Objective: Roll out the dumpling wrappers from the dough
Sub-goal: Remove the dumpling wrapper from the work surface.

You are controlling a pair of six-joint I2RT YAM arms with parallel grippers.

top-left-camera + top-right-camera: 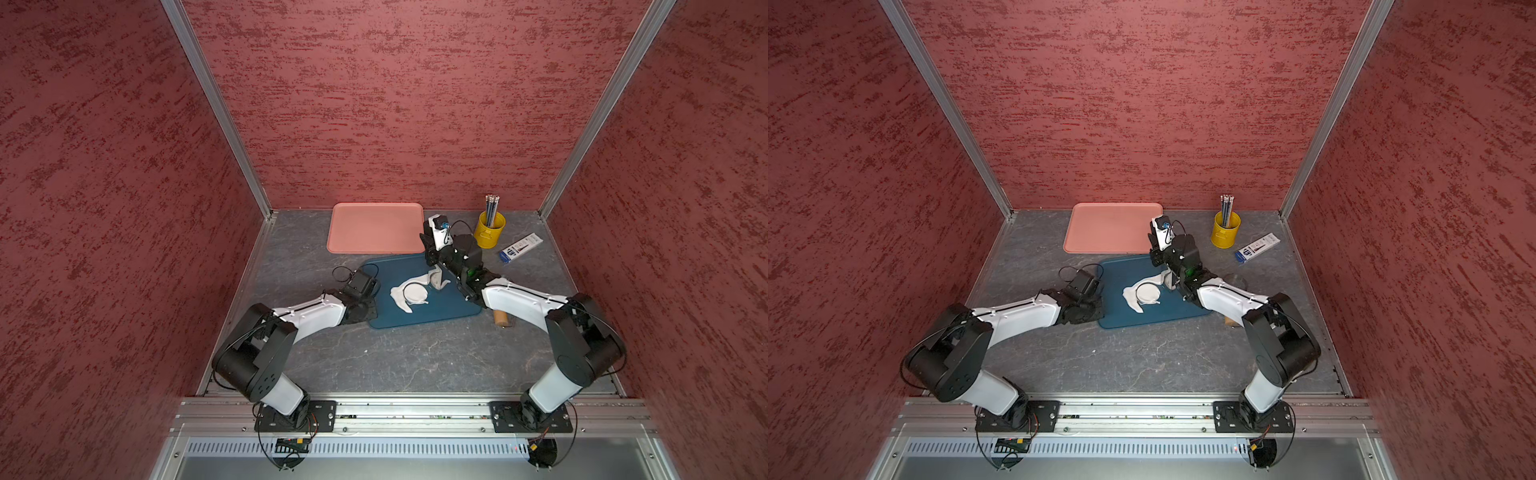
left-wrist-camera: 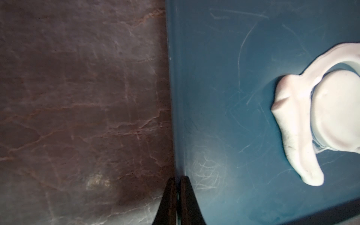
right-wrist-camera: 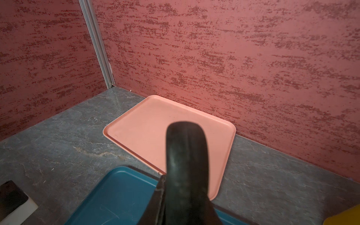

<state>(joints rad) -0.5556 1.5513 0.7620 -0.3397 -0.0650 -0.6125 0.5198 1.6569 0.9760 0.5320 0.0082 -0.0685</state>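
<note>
The right gripper (image 1: 432, 265) hangs over the far right part of the blue tray (image 1: 440, 307). Its jaws are closed on the dark handle of a tool (image 1: 398, 297), well above the tray and the dough. The right wrist view shows the dark, rounded handle in front of the fingers, so the pinch itself is hidden. The dough lies on the tray as a soft white band of uneven width. It curves around the far and left sides of the dumpling wrapper (image 1: 416, 293) and ends in a tapered tail pointing toward the tray's near edge. The wrapper is a flat, smooth, round white disc lying near the middle of the tray, with a dark gap separating part of its edge from the band. Up close, the dough (image 2: 292, 116) is glossy, with a few creases and dark specks on its outer side, and the wrapper (image 2: 339, 109) beside it is plain and even. The left gripper (image 2: 176, 191) is closed, and its tips meet right at the tray's left rim (image 2: 175, 97). Whether they pinch the rim I cannot tell. A pink tray (image 1: 374, 228) lies beyond the blue one against the back wall. To the right stand a yellow cup (image 1: 489, 230) of pencils (image 1: 492, 205) and a small box (image 1: 520, 248). A wooden rolling pin (image 1: 501, 318) lies on the grey table (image 1: 415, 357), partly under the right arm.
</note>
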